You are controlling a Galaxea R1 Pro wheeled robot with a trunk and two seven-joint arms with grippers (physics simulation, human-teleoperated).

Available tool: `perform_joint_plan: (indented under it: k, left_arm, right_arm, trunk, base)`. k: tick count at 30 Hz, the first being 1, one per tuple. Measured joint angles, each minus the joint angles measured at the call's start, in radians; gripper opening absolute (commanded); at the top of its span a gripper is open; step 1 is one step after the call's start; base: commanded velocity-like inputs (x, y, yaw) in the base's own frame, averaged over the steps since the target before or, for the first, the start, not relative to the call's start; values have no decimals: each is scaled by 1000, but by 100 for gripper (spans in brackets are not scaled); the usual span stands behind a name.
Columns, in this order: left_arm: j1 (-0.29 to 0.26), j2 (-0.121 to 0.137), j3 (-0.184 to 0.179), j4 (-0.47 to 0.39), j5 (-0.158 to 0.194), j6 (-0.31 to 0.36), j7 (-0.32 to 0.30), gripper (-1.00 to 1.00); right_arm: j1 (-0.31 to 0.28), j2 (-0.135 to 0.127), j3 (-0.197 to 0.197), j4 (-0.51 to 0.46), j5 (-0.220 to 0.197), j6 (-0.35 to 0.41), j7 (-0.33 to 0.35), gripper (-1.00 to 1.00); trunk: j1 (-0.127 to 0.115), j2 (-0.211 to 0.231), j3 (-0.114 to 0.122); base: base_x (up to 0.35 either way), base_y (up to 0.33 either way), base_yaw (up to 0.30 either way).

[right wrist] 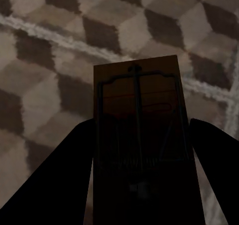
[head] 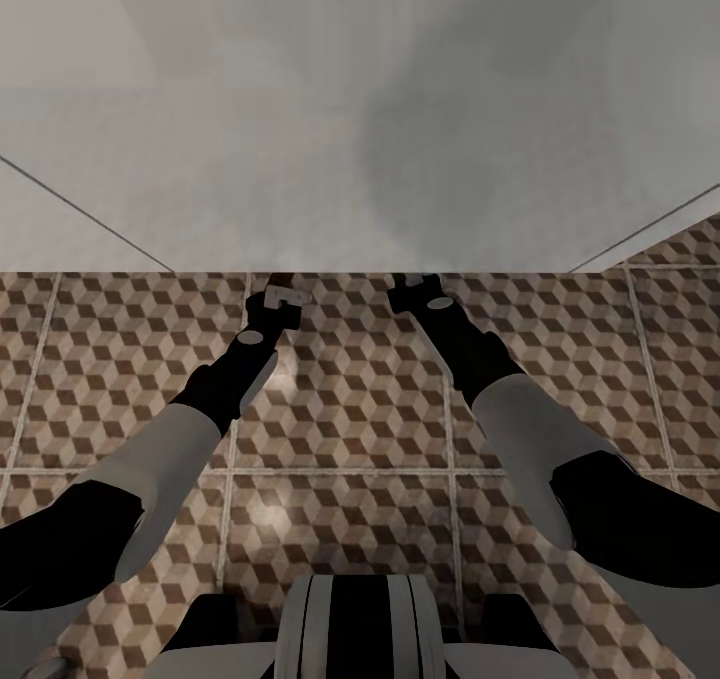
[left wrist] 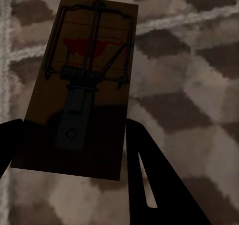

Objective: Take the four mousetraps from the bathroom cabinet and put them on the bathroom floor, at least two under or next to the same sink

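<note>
Mousetraps (left wrist: 82,80) (right wrist: 142,140) clamped in both grippers (head: 283,294) (head: 415,287); tiled floor (head: 350,409) below.

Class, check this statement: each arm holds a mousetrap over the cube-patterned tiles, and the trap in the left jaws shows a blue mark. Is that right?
Not quite. The left wrist view shows the mousetrap between the left jaws with a red mark, not blue. The rest holds: the right jaws also hold a mousetrap, and both hang over the cube-patterned tiles.

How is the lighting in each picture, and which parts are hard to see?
Head view: evenly lit, soft glare spots on the bathroom floor. Left wrist view: mousetrap dim, lower half in shadow, red mark readable. Right wrist view: second mousetrap darker, wire barely visible; tiles slightly blurred.
</note>
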Motion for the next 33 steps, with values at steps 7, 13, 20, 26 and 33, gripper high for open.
perform_joint_plan:
  k: [7,13,20,26,33]
  left_arm:
    - [0,0,0,0,0,0,0,-100]
    - [0,0,0,0,0,0,0,-100]
    - [0,0,0,0,0,0,0,-100]
    - [0,0,0,0,0,0,0,-100]
    - [0,0,0,1,0,0,0,-100]
  right_arm:
    - [0,0,0,0,0,0,0,-100]
    - [1,0,0,1,0,-1,0,-100]
    - [0,0,0,1,0,-1,0,-100]
    - [1,0,0,1,0,-1,1,-100]
    - [1,0,1,2,0,-1,1,-100]
  trunk:
    - [0,0,0]
    - [0,0,0]
    - [0,0,0]
    - [0,0,0]
    - [0,0,0]
  base:
    - [0,0,0]
    - [0,0,0]
    - [0,0,0]
    - [0,0,0]
    - [0,0,0]
